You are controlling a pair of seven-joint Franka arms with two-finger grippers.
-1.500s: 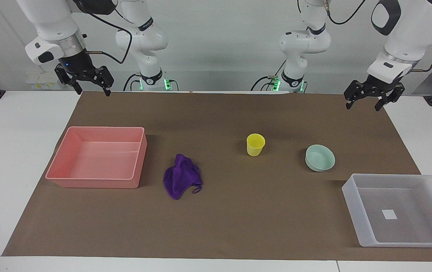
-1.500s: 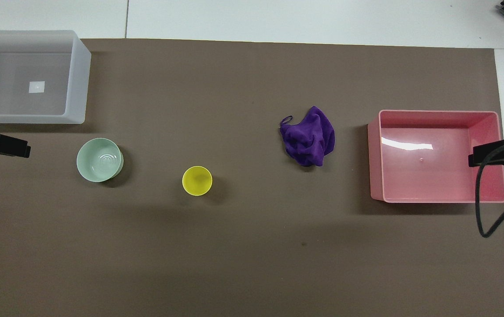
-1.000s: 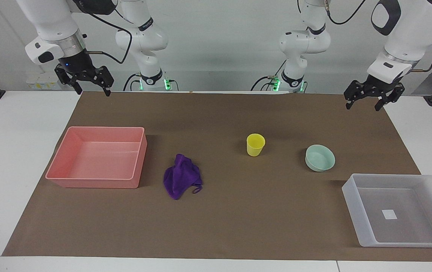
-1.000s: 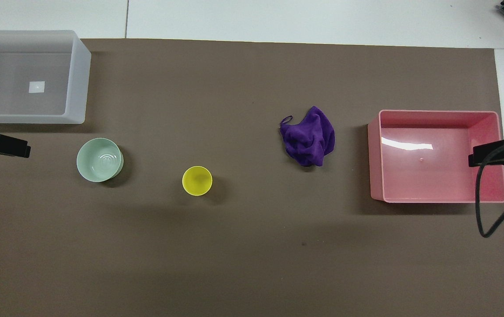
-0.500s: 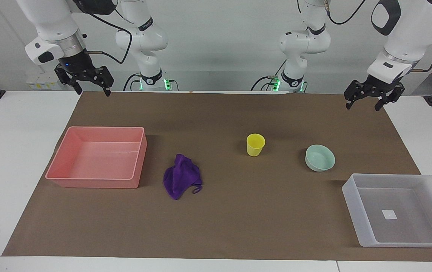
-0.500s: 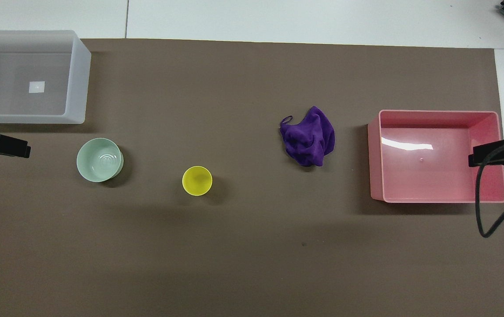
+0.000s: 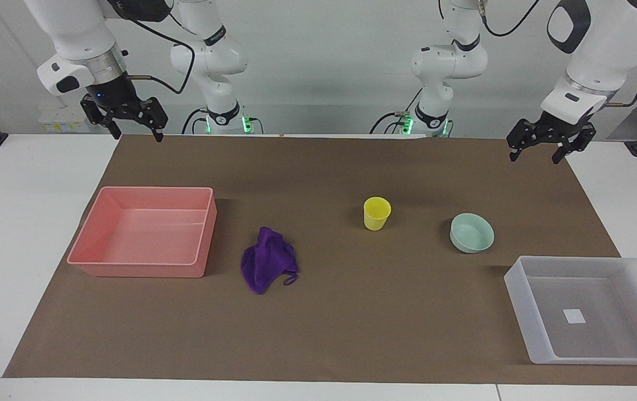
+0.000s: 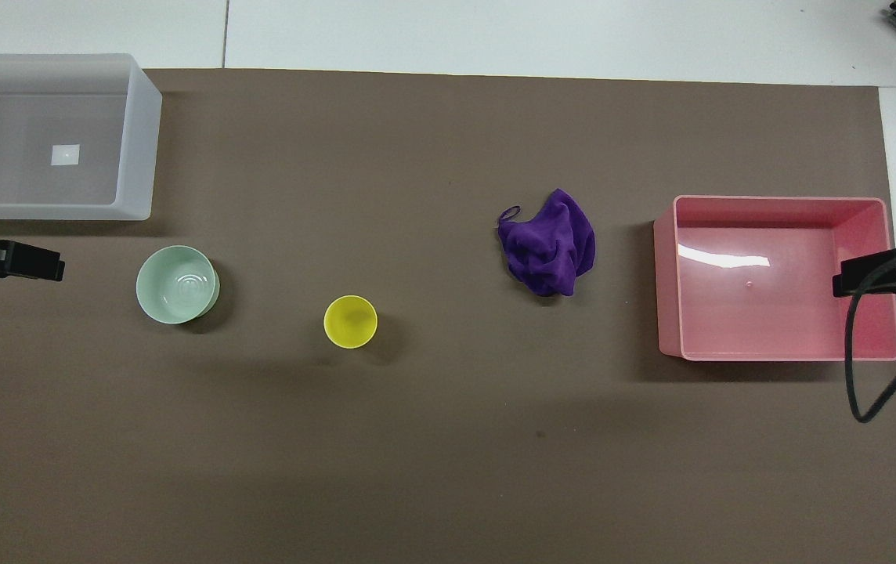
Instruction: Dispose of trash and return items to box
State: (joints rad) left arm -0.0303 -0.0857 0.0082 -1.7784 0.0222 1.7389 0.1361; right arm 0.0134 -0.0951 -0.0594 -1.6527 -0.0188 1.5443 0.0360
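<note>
Left pincer (image 7: 537, 154) barely moved; right pincer (image 7: 135, 132) unchanged, both open.

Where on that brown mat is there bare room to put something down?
The widest bare patch lies on the robot's side of the purple cloth and the yellow cup. It is tighter between the mint bowl and the translucent tray.

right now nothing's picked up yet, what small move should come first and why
Probably lower the open left gripper toward the mint bowl. The bowl sits loose on the mat beside the empty grey tray, at that arm's end. The right gripper waits open near the pink bin.
</note>
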